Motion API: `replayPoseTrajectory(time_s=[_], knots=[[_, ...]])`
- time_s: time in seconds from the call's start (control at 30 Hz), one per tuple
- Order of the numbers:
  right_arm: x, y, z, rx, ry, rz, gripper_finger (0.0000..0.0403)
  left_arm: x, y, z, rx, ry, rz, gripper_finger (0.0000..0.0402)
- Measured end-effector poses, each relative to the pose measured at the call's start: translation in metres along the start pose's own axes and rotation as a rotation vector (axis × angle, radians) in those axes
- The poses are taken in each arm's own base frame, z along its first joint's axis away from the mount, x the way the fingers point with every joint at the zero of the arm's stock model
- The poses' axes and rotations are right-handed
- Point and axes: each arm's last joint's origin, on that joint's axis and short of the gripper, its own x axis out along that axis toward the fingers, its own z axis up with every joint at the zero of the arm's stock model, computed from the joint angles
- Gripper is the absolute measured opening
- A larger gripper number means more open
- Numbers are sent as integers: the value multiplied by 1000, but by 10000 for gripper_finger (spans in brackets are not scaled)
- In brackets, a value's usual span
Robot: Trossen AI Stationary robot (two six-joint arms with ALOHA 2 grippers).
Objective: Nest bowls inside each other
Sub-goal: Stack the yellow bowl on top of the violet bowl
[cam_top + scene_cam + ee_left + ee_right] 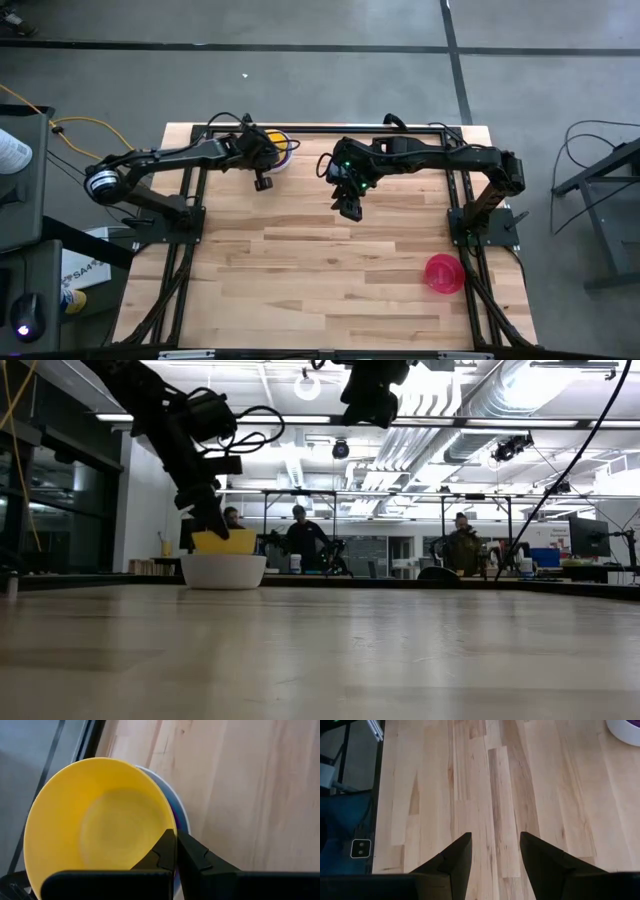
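A yellow bowl [97,822] sits in a stack of bowls at the table's far edge, left of centre. The outermost of these is a white bowl [223,571]. Blue and purple rims [179,817] peek out beside the yellow one. My left gripper [175,834] is shut on the yellow bowl [274,134]. A red-pink bowl [444,273] rests on its base near the table's right edge, toward the front. My right gripper [350,208] hangs open above the table's middle, nothing between its fingers [495,850]. My left gripper pinches the yellow bowl's rim [167,827] on the side nearest the arm, one finger inside the bowl and one outside. The fingers slant down from the table's left. The bowl's lower part [225,543] is down inside the white bowl, mouth up, nearly level.
Black frame rails [190,190] run along the table's left and right sides and its far edge. Bare wood [330,280] stretches across the middle and front. People stand in the room beyond the table in the low view.
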Motion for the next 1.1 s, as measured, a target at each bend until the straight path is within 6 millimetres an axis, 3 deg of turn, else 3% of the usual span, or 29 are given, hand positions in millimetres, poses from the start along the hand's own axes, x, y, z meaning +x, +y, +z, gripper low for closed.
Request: replayPoseTrajectory(time_s=[0.37,0.83,1.1], knots=[[1,3,0,2,5,24,160,27,-5,-4,25,73,-32,19],[1,5,-1,-4,4,27,160,26,-3,-2,22,57,13,104],[1,5,0,-5,2,12,160,18,4,10,28,81,46,125]])
